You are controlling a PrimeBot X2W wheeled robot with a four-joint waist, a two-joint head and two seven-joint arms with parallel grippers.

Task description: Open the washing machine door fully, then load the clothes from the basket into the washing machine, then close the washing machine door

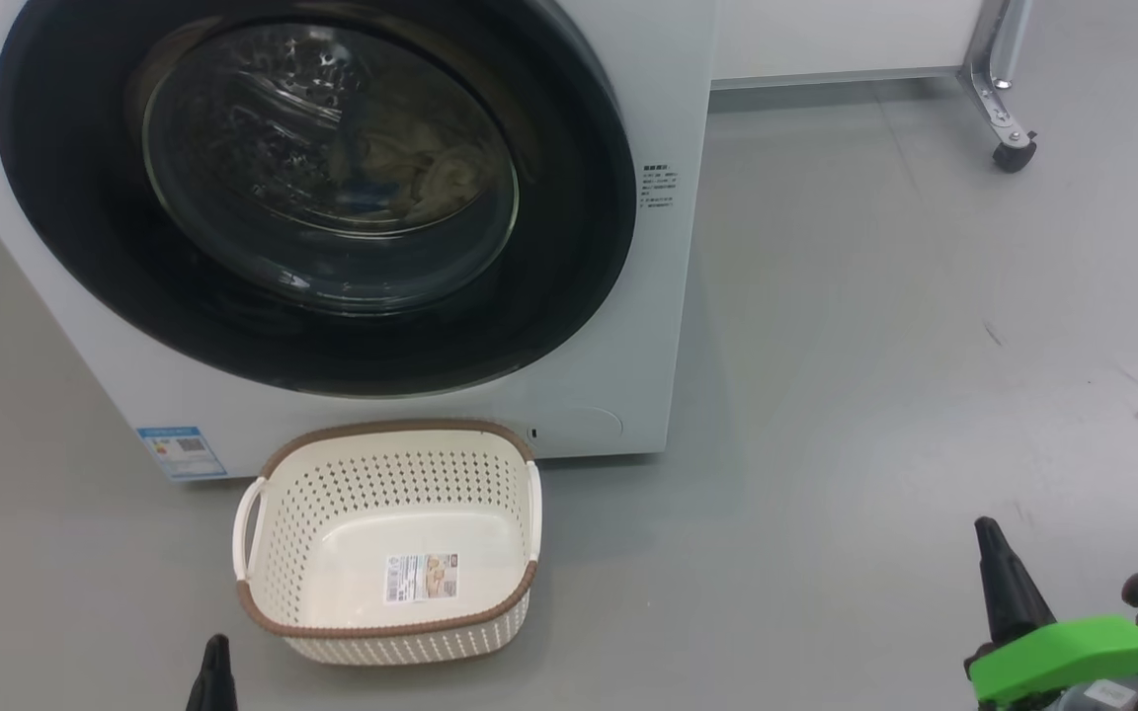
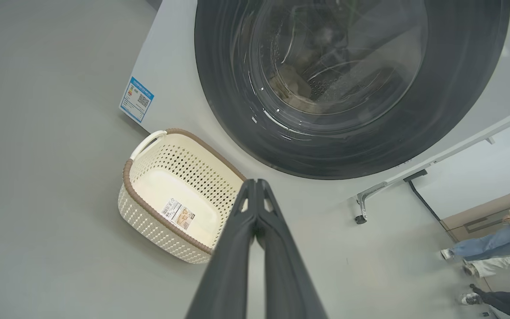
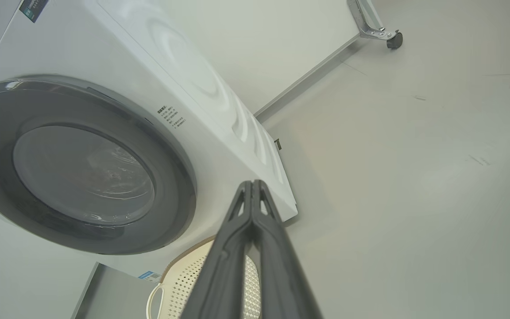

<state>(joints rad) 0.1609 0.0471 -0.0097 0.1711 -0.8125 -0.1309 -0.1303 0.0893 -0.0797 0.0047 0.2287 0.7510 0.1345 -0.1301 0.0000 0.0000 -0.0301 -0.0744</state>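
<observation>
The washing machine [image 1: 673, 109] stands white and large ahead of me, and the washing machine door [image 1: 569, 257] lies shut flat against its front. Through the glass I make out cream clothes [image 1: 443, 170] inside the drum. On the floor before it sits the basket [image 1: 391, 431], with nothing but a label on its bottom. My left gripper [image 1: 216, 654] is shut, its tip low at the basket's near left corner; the left wrist view has its fingertips [image 2: 255, 184] pressed together. At the lower right, well off the machine, my right gripper [image 1: 990, 541] is shut too.
A metal leg with a castor [image 1: 1012, 153] stands at the far right by the white wall. In the left wrist view, people's legs and shoes [image 2: 485, 254] show beyond the machine. Grey floor stretches to the right of the machine.
</observation>
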